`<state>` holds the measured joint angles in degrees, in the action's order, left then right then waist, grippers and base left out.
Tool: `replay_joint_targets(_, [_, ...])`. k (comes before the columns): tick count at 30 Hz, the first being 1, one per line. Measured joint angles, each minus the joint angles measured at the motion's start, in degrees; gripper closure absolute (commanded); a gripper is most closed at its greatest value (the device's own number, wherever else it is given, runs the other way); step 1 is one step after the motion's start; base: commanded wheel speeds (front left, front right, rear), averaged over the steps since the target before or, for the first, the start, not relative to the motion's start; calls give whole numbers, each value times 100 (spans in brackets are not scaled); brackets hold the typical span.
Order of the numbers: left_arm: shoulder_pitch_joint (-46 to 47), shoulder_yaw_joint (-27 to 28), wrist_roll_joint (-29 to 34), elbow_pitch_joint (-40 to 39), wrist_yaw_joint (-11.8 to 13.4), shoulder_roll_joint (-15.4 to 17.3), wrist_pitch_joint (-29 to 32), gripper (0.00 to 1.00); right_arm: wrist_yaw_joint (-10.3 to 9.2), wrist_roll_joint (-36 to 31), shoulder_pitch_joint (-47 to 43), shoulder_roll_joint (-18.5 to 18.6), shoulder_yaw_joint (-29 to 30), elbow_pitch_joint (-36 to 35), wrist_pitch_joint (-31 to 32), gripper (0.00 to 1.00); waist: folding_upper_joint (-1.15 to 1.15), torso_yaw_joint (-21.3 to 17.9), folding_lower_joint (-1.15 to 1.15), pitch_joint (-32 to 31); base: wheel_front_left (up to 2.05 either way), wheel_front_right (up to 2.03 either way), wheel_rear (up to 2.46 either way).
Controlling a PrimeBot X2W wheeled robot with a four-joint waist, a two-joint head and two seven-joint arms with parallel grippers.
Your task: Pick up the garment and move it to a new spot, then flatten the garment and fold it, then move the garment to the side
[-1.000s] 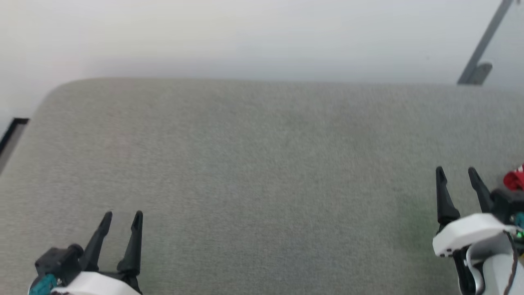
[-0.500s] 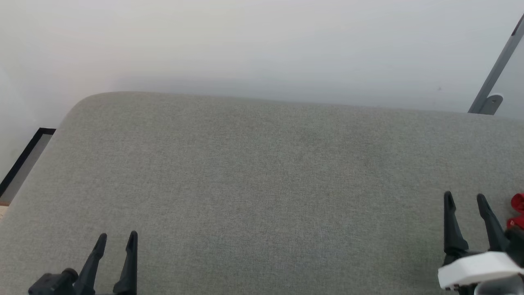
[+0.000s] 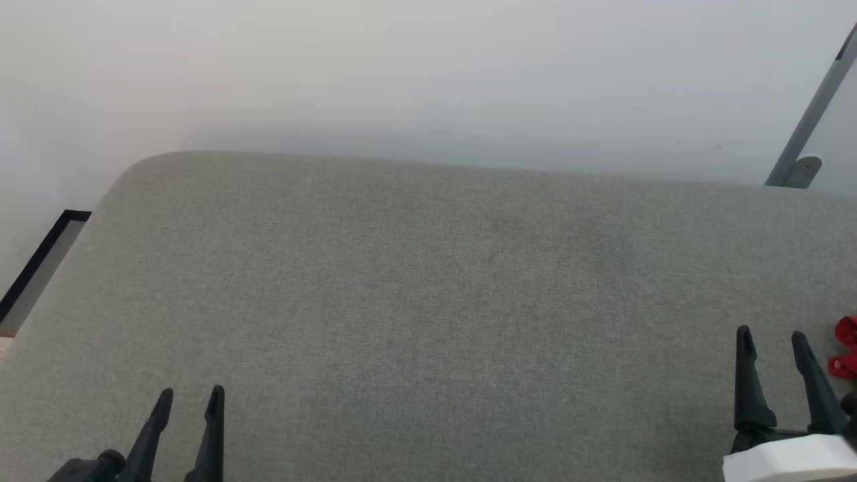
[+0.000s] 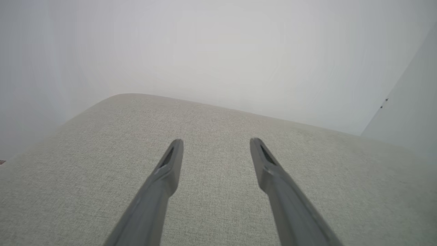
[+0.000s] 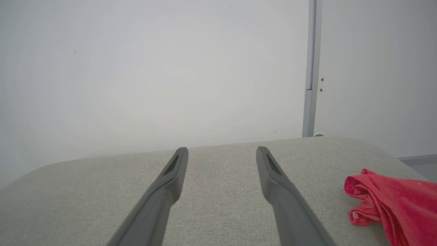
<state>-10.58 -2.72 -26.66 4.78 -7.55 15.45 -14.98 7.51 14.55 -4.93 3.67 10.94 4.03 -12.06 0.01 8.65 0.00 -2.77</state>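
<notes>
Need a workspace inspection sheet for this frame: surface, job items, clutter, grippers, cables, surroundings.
Surface: grey fabric pad, smooth, rounded far-left corner.
Job's things: red garment bunched on the pad, to the right of the right gripper, apart from it.
Clutter: nothing seen.
Grippers: left gripper open, holding nothing; right gripper open, holding nothing.
Cables: nothing seen.
Surroundings: pale wall behind; grey post far right; black-edged strip left.
</notes>
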Motion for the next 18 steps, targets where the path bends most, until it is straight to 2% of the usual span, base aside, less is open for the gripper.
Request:
replay_joint_targets(14, [2,0,-2,-65,0,-10,0,0,0,2,-8,-52,-77,-89,47,0,0,-13,0,20,0,0,0])
replay_joint_targets(15, [2,1,-5,-64,0,-9,1,100,0,3,-9,-53,-88,-104,47,100,0,-10,0,21,0,0,0])
replay_joint_targets(18, [-33,-37,-10,94,-1,-105,16,100,0,10,-64,-90,-96,65,53,100,0,-11,0,22,0,0,0])
